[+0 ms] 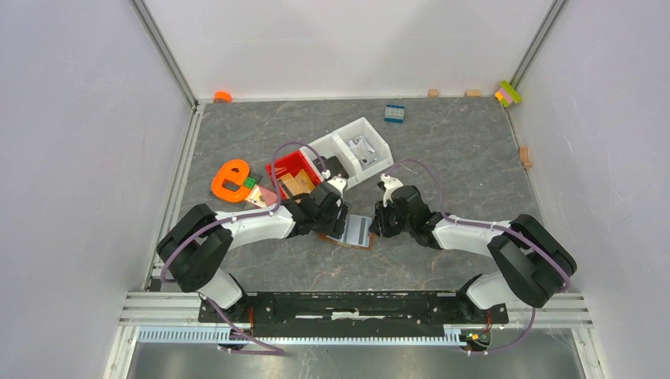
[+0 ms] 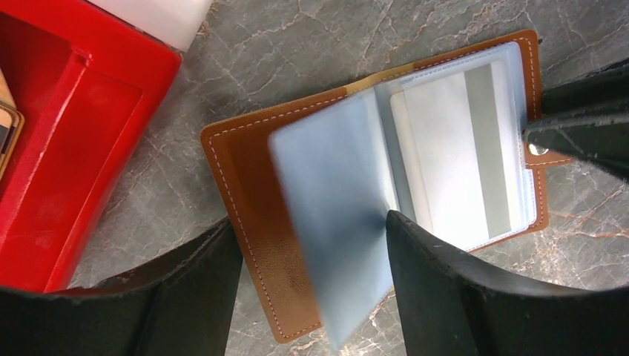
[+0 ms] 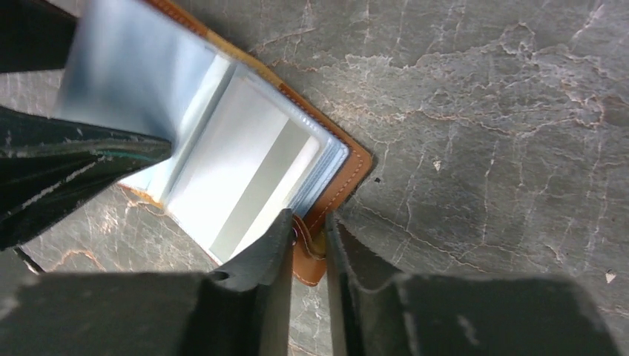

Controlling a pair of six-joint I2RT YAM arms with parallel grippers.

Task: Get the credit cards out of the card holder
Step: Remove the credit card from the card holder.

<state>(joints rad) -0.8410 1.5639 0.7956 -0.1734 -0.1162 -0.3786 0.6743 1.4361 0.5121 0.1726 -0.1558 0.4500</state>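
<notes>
A red bin (image 1: pixel 294 167) is set just beside a white bin (image 1: pixel 359 146) on the desk (image 1: pixel 474 158); a blue block (image 1: pixel 394 113) is seen beyond.

Grey marbled tabletop (image 1: pixel 474 158) between plain white walls (image 1: pixel 79 158), aluminium rail (image 1: pixel 150 304) along the near edge.
</notes>
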